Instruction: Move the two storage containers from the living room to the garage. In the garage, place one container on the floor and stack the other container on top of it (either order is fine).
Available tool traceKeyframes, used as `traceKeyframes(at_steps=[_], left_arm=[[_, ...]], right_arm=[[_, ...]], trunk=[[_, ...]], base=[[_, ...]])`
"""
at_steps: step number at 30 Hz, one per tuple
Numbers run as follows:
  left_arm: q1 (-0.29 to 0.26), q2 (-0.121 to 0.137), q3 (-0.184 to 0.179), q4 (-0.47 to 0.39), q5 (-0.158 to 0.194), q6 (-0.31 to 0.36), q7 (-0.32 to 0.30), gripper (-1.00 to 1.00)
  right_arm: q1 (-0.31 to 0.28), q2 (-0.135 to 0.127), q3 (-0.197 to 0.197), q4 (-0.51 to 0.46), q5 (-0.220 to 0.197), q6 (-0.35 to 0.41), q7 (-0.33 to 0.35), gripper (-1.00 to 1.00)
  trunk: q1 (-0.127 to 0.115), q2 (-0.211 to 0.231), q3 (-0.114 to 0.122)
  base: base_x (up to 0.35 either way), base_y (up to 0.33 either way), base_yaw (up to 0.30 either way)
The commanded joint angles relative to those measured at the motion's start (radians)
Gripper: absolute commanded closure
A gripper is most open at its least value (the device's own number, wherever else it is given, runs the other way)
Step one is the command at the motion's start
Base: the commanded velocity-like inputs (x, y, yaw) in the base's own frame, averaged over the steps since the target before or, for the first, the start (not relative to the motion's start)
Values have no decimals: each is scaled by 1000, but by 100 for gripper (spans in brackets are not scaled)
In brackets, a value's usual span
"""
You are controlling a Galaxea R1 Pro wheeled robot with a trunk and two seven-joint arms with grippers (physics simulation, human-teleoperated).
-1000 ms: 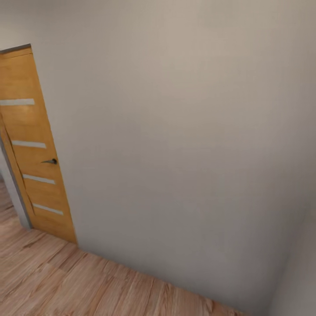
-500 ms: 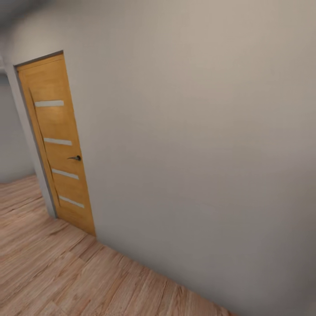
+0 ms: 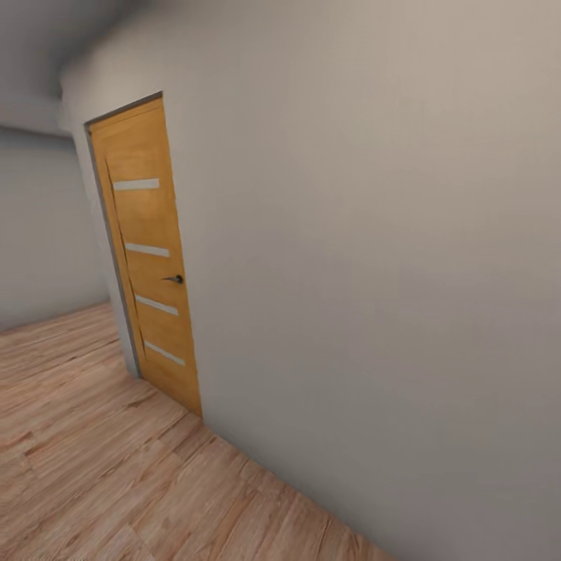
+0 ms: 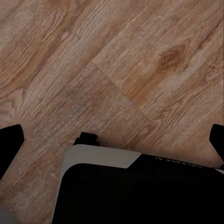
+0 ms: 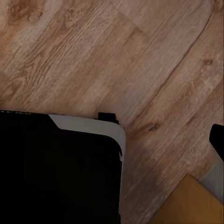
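View has swung since 1.0 s ago: orange wooden door with pale glass slats (image 3: 148, 257) now nearer centre; light wood plank floor (image 3: 86, 460). Robot in transit, containers unseen. Left tool (image 4: 112, 142) open, empty; right tool: cannot tell

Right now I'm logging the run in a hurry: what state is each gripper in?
Left gripper: open, fingertips spread wide above the wood floor, holding nothing.
Right gripper: cannot be told; one fingertip shows at the picture's edge.
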Motion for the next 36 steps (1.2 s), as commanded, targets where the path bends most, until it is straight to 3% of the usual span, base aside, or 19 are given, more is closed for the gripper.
traceKeyframes(at_steps=[1, 18, 36], left_arm=[[-1, 0, 2, 1, 4, -3, 1, -100], [-1, 2, 3, 1, 4, -1, 1, -100], [-1, 3, 3, 1, 5, 2, 1, -100]], right_arm=[[-1, 0, 8, 3, -9, -6, -1, -100], [-1, 1, 8, 3, -9, -6, -1, -100], [-1, 0, 7, 4, -9, -6, -1, -100]], trunk=[[2, -2, -2], [2, -2, -2], [2, -2, -2]], base=[[252, 161, 270], [219, 151, 270], [263, 9, 270]])
